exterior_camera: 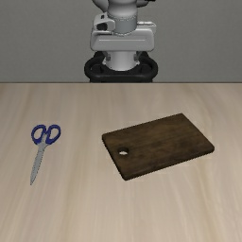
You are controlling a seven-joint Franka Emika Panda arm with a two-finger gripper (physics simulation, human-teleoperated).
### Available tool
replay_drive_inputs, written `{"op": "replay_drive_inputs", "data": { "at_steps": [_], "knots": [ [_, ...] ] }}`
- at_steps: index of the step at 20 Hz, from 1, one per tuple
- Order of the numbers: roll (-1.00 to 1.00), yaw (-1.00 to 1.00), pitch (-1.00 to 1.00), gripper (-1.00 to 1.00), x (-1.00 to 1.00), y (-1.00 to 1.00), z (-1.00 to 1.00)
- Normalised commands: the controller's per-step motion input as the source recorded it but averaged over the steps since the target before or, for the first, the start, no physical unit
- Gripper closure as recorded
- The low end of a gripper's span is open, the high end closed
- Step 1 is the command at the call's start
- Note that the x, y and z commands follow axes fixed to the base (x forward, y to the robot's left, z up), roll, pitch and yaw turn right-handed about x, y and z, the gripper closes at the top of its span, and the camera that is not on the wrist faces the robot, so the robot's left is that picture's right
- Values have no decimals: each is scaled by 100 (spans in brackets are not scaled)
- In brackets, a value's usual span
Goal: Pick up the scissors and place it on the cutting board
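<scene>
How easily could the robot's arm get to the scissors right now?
Probably yes, easily. The scissors lie flat on the table, apart from the cutting board, with nothing on top of them or between them and the arm.

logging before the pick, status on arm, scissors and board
White arm high over its base. Blue-handled metal scissors flat on the light wooden table, exterior view's left. Dark wooden cutting board apart from them, exterior view's right.

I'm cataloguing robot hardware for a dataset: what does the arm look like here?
The arm has smooth, rounded white shells with dark parts at the top, standing on a black ring-shaped base. I can make out no cables or markings.
</scene>
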Motion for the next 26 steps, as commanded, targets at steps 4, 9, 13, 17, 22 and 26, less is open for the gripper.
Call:
{"op": "replay_drive_inputs", "data": {
  "at_steps": [4, 9, 13, 17, 22, 26],
  "knots": [
    [0, 0, 0, -100, 0, -100, 0],
    [0, 0, 0, -100, 0, -100, 0],
    [0, 0, 0, -100, 0, -100, 0],
    [0, 0, 0, -100, 0, -100, 0],
    [0, 0, 0, -100, 60, -40, 0],
    [0, 0, 0, -100, 100, 0, 0]
  ]
}}
